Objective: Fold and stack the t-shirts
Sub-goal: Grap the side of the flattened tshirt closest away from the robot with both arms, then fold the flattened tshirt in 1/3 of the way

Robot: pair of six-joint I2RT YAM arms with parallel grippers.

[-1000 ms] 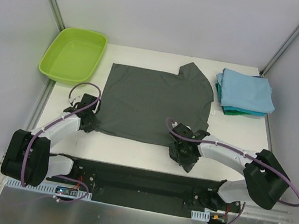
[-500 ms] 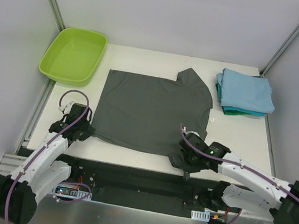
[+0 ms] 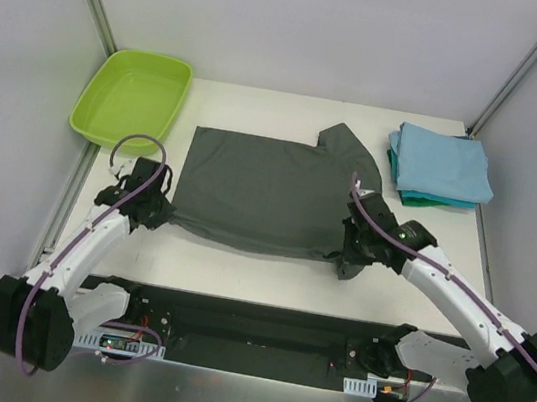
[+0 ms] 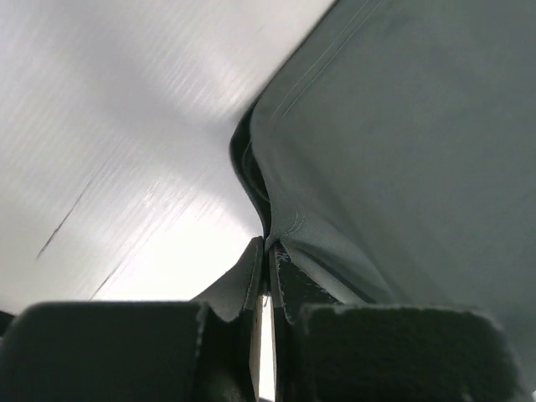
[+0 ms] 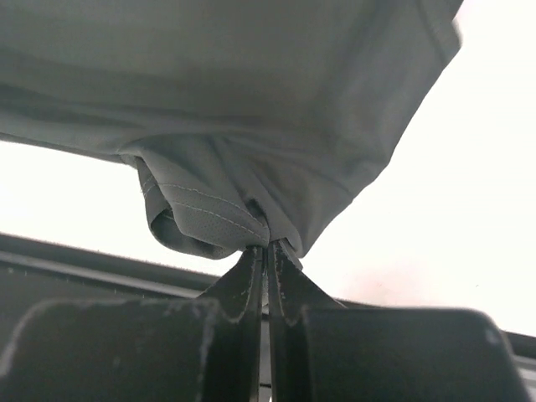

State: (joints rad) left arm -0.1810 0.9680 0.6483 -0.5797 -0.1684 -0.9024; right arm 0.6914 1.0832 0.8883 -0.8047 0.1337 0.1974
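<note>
The dark charcoal-grey t-shirt [image 3: 260, 190] lies spread on the white table, its near edge lifted and doubled over. My left gripper [image 3: 154, 210] is shut on its near left corner, seen pinched in the left wrist view [image 4: 270, 244]. My right gripper [image 3: 350, 254] is shut on the bunched near right hem and sleeve, seen in the right wrist view [image 5: 268, 243]. The cloth [image 5: 251, 100] hangs from the closed jaws. A folded stack with a light blue shirt [image 3: 442, 162] over a teal one [image 3: 421, 198] sits at the back right.
A lime-green plastic tub [image 3: 132, 98] stands at the back left, beside the shirt. A black strip [image 3: 250, 325] runs along the table's near edge between the arm bases. Grey walls and metal posts enclose the table.
Both grippers have carried the shirt's near edge away from the front edge, toward the back. The right gripper moved up and back; the shirt's visible area has shortened.
</note>
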